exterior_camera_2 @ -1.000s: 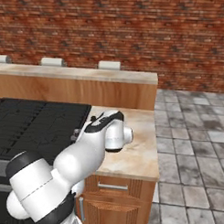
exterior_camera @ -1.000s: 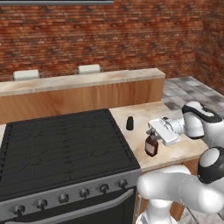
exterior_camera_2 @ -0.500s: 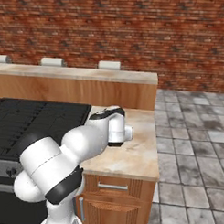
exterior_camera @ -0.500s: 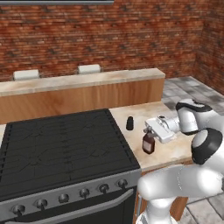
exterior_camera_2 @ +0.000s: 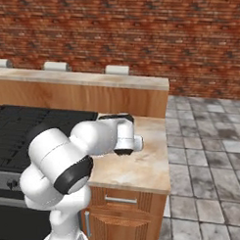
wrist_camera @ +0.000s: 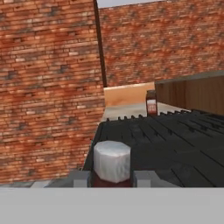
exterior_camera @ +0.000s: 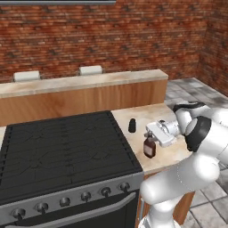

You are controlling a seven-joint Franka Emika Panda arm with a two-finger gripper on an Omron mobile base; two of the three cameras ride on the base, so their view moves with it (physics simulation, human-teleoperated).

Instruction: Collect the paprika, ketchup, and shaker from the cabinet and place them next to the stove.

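Claw (exterior_camera: 152, 135): jaws drawn in narrow and clamped on the ketchup (exterior_camera: 149, 148). In the hand view the bottle's pale top (wrist_camera: 112, 161) sits between the two finger tips, with the dark red body below it.

Ketchup: upright at the front part of the table (exterior_camera: 142, 116), just right of the stove (exterior_camera: 67, 147). Its base looks to be at the table surface; I cannot tell whether it is actually touching.

Shaker (exterior_camera: 132, 125): stands free on the same table, behind the ketchup and close to the stove's right edge, apart from the bottle.

Further off, in the hand view: a dark red jar with a pale label, taken to be the paprika (wrist_camera: 151, 103), upright on a pale surface past the far side of the cooktop.

Judgement: the step in hand is setting the ketchup down beside the stove, late in the task. The next move calls for confirming the base is seated, then parting the jaws gently and backing the claw straight off. The bottle is narrow, so a dragging finger could tip it or knock it toward the shaker.
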